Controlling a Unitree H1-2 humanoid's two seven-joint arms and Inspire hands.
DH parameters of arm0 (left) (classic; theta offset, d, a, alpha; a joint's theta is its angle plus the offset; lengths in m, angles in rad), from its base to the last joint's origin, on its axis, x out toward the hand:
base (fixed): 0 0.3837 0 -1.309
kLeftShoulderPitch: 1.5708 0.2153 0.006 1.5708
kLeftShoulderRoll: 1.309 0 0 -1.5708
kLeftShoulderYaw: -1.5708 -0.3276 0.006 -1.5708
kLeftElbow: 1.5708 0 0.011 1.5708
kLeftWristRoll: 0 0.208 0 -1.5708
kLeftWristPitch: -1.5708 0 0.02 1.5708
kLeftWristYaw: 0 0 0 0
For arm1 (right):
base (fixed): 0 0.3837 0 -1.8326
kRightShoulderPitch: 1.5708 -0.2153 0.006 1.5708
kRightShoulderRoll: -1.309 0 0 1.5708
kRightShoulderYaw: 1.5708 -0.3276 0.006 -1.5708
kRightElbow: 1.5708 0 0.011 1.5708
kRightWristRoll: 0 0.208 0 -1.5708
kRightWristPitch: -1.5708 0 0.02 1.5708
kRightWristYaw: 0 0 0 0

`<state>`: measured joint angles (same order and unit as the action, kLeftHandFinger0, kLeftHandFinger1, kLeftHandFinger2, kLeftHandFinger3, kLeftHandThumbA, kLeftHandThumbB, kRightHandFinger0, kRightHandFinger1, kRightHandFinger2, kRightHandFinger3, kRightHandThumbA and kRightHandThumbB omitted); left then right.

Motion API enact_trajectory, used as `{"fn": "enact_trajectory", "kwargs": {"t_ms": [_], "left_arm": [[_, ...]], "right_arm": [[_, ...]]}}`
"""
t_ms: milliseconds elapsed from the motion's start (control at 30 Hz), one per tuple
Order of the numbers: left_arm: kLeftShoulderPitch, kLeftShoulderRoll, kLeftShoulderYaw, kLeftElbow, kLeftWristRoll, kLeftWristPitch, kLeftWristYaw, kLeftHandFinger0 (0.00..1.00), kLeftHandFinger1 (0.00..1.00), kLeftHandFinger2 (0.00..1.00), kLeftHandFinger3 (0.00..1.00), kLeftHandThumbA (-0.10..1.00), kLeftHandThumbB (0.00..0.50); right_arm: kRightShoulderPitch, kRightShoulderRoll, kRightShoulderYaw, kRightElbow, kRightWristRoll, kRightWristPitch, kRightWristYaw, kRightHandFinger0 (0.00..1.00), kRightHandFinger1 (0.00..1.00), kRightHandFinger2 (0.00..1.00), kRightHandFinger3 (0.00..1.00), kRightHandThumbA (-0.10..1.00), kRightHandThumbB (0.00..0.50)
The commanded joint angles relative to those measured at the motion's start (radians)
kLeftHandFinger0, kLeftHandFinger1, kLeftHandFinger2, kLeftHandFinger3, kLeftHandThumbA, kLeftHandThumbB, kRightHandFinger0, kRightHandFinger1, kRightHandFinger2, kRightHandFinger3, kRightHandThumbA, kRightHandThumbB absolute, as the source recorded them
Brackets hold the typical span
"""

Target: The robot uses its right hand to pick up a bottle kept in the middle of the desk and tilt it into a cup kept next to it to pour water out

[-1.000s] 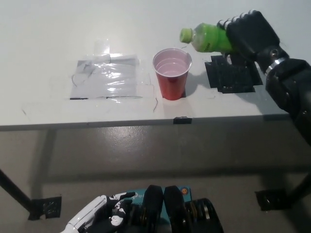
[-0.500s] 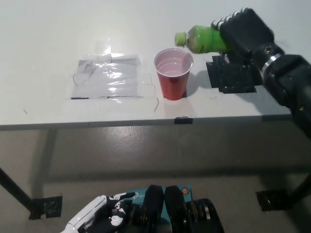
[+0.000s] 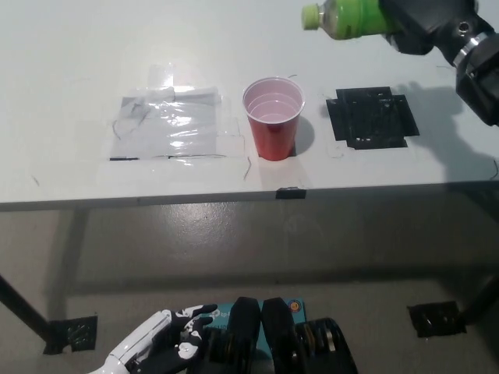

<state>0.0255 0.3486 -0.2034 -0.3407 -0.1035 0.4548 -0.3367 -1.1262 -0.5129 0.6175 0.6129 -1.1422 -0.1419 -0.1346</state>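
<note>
The robot's black right hand [image 3: 425, 25] grips a green bottle [image 3: 351, 19] high at the top right of the head view, fingers wrapped around its rear half, only the neck end and capped mouth showing clear of the grasp. The bottle lies close to horizontal, its long axis running across the picture with the mouth pointing toward the robot's left. The red cup [image 3: 274, 117] stands upright and open on the white desk [image 3: 70, 78], below and to the left of the bottle's mouth in the picture, plainly apart from it; the mouth is not over the rim. Pouring, by this reading, turns on bringing the mouth back over the cup's opening, mostly down and toward the robot, across the line the bottle already points. A black taped square [image 3: 366, 117] lies just right of the cup, a clear taped patch [image 3: 171, 122] to its left. The white left hand [image 3: 156, 352] rests low beneath the desk edge, holding nothing, fingers loosely apart.
</note>
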Motion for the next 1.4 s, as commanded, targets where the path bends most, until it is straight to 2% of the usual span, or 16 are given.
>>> {"fn": "enact_trajectory", "kwargs": {"t_ms": [0, 167, 333, 433, 667, 700, 733, 833, 900, 933, 967, 1067, 1100, 1267, 1333, 1367], "left_arm": [[-0.009, 0.018, -0.003, -0.031, -0.002, 0.015, -0.020, 0.81, 0.94, 0.95, 1.00, 1.00, 0.490], [-0.013, 0.020, -0.001, -0.029, -0.006, 0.014, -0.025, 0.81, 0.94, 0.95, 1.00, 1.00, 0.492], [-0.013, 0.021, -0.004, -0.032, -0.001, 0.015, -0.019, 0.80, 0.94, 0.94, 1.00, 1.00, 0.499], [-0.015, 0.024, -0.001, -0.035, -0.002, 0.015, -0.020, 0.80, 0.94, 0.94, 1.00, 1.00, 0.479], [-0.018, 0.024, -0.003, -0.030, -0.001, 0.015, -0.021, 0.82, 0.95, 0.94, 1.00, 1.00, 0.481], [-0.017, 0.022, -0.002, -0.029, -0.001, 0.015, -0.021, 0.82, 0.95, 0.94, 1.00, 1.00, 0.488], [-0.017, 0.021, 0.000, -0.027, -0.002, 0.015, -0.020, 0.82, 0.95, 0.94, 1.00, 1.00, 0.491], [-0.018, 0.025, -0.001, -0.030, 0.001, 0.015, -0.017, 0.81, 0.94, 0.95, 1.00, 1.00, 0.487], [-0.019, 0.028, -0.002, -0.031, -0.001, 0.015, -0.018, 0.81, 0.95, 0.95, 1.00, 1.00, 0.493], [-0.020, 0.028, -0.001, -0.029, -0.002, 0.015, -0.020, 0.82, 0.95, 0.95, 1.00, 1.00, 0.493], [-0.020, 0.028, -0.001, -0.030, -0.004, 0.015, -0.020, 0.82, 0.95, 0.96, 1.00, 1.00, 0.485], [-0.020, 0.027, 0.000, -0.028, -0.003, 0.015, -0.019, 0.82, 0.95, 0.96, 1.00, 1.00, 0.494], [-0.019, 0.028, -0.003, -0.030, 0.002, 0.015, -0.017, 0.81, 0.95, 0.96, 1.00, 1.00, 0.495], [-0.019, 0.025, 0.001, -0.029, 0.000, 0.014, -0.020, 0.81, 0.94, 0.95, 1.00, 1.00, 0.488], [-0.020, 0.024, 0.001, -0.029, -0.001, 0.014, -0.020, 0.80, 0.94, 0.95, 1.00, 1.00, 0.487], [-0.020, 0.024, 0.001, -0.028, -0.003, 0.015, -0.020, 0.80, 0.94, 0.95, 1.00, 1.00, 0.489]], "right_arm": [[-0.095, 0.004, 0.005, -0.031, -0.053, -0.003, -0.064, 0.00, 0.00, 0.00, 0.39, 0.02, 0.292], [-0.098, 0.023, 0.009, -0.004, -0.054, -0.010, -0.091, 0.00, 0.00, 0.01, 0.37, 0.00, 0.278], [-0.100, 0.007, 0.022, -0.005, -0.094, -0.012, -0.121, 0.00, 0.00, 0.00, 0.35, 0.00, 0.314], [-0.106, -0.001, 0.027, -0.007, -0.104, -0.017, -0.114, 0.00, 0.00, 0.00, 0.31, -0.01, 0.313], [-0.107, -0.017, 0.032, -0.010, -0.121, -0.043, -0.123, 0.00, 0.00, 0.01, 0.26, -0.04, 0.265], [-0.107, -0.016, 0.034, -0.013, -0.123, -0.046, -0.120, 0.00, 0.01, 0.03, 0.23, -0.04, 0.246], [-0.108, -0.015, 0.041, -0.014, -0.136, -0.048, -0.126, 0.00, 0.02, 0.06, 0.20, -0.01, 0.201], [-0.115, 0.006, 0.064, 0.030, -0.156, -0.067, -0.216, 0.00, 0.00, 0.05, 0.13, -0.01, 0.145], [-0.116, 0.016, 0.072, 0.031, -0.157, -0.064, -0.212, 0.00, 0.00, 0.07, 0.11, -0.02, 0.133], [-0.115, 0.022, 0.070, 0.032, -0.148, -0.067, -0.207, 0.00, 0.00, 0.08, 0.12, -0.02, 0.135], [-0.112, 0.031, 0.067, 0.025, -0.136, -0.073, -0.196, 0.00, 0.01, 0.10, 0.15, 0.01, 0.163], [-0.109, 0.045, 0.063, 0.028, -0.124, -0.083, -0.195, 0.00, 0.02, 0.12, 0.17, 0.00, 0.145], [-0.119, 0.053, 0.090, 0.053, -0.164, -0.082, -0.261, 0.00, 0.00, 0.08, 0.26, -0.01, 0.178], [-0.132, 0.057, 0.139, 0.070, -0.220, -0.061, -0.315, 0.00, 0.00, 0.05, 0.13, 0.02, 0.175], [-0.135, 0.057, 0.147, 0.081, -0.222, -0.057, -0.330, 0.00, 0.00, 0.05, 0.11, 0.03, 0.171], [-0.135, 0.051, 0.153, 0.075, -0.230, -0.054, -0.325, 0.00, 0.00, 0.05, 0.16, 0.05, 0.171]]}}
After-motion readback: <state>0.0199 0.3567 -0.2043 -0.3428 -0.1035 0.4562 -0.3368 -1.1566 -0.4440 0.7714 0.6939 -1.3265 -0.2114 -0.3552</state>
